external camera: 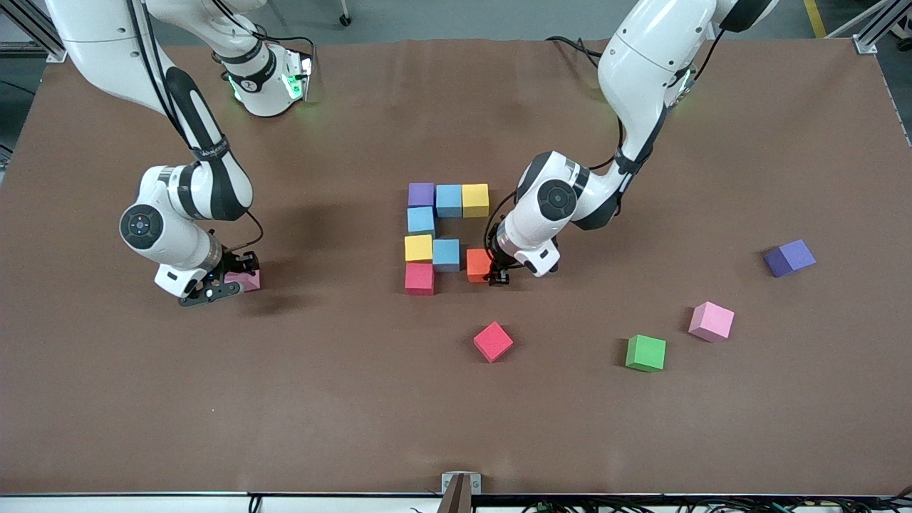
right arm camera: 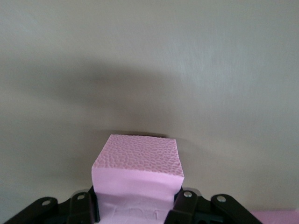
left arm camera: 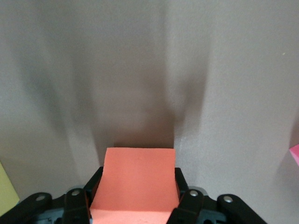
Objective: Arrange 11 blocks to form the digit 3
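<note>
Several blocks form a partial figure: purple (external camera: 421, 194), light blue (external camera: 449, 200) and yellow (external camera: 475, 199) in the row farthest from the front camera, then light blue (external camera: 421, 220), yellow (external camera: 418, 247), light blue (external camera: 446, 254) and red (external camera: 420, 278). My left gripper (external camera: 499, 276) is shut on the orange block (external camera: 477, 263), low at the table beside that light blue one; the left wrist view shows the gripper (left arm camera: 134, 198) and the orange block (left arm camera: 138, 175). My right gripper (external camera: 226, 282) is shut on a pink block (external camera: 247, 280) low over the right arm's end; the right wrist view shows gripper (right arm camera: 135, 203) and block (right arm camera: 138, 161).
Loose blocks lie nearer the front camera toward the left arm's end: red (external camera: 493, 341), green (external camera: 645, 353), pink (external camera: 711, 321) and a dark purple one (external camera: 789, 257). A yellow block's edge (left arm camera: 7, 189) shows in the left wrist view.
</note>
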You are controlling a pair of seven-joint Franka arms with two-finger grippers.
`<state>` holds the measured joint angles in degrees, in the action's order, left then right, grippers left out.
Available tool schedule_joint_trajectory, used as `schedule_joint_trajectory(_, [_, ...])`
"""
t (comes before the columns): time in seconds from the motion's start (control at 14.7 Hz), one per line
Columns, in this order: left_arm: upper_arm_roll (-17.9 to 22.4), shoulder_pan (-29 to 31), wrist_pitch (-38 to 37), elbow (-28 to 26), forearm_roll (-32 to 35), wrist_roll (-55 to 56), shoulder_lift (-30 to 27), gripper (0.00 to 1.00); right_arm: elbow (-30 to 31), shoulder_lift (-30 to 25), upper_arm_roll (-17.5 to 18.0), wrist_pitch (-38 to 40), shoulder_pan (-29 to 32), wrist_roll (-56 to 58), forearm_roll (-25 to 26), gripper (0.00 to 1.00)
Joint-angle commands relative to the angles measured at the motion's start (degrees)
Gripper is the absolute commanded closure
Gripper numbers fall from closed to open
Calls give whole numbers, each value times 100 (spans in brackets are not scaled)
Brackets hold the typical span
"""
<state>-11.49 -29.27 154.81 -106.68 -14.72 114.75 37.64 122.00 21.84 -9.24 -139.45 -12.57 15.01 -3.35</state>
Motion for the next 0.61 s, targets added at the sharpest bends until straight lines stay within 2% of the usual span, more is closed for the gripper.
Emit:
schedule_joint_trajectory(0.0, [-221, 8, 155, -275, -13, 4, -169, 85, -1078, 134, -7, 995, -246, -243, 45, 82])
schedule_joint_trajectory(0.14, [-249, 87, 163, -275, -5, -14, -151, 85, -1904, 451, -7, 1603, -456, -559, 28, 82])
schedule_joint_trajectory(0.27, [-257, 88, 172, -266, -5, -14, -125, 85, -2512, 759, -7, 1816, -658, -946, 10, 82])
schedule_joint_trajectory(0.55, [-257, 88, 216, -248, 4, -23, -90, 85, -3146, 1137, -7, 1860, -1081, -1745, -34, 82])
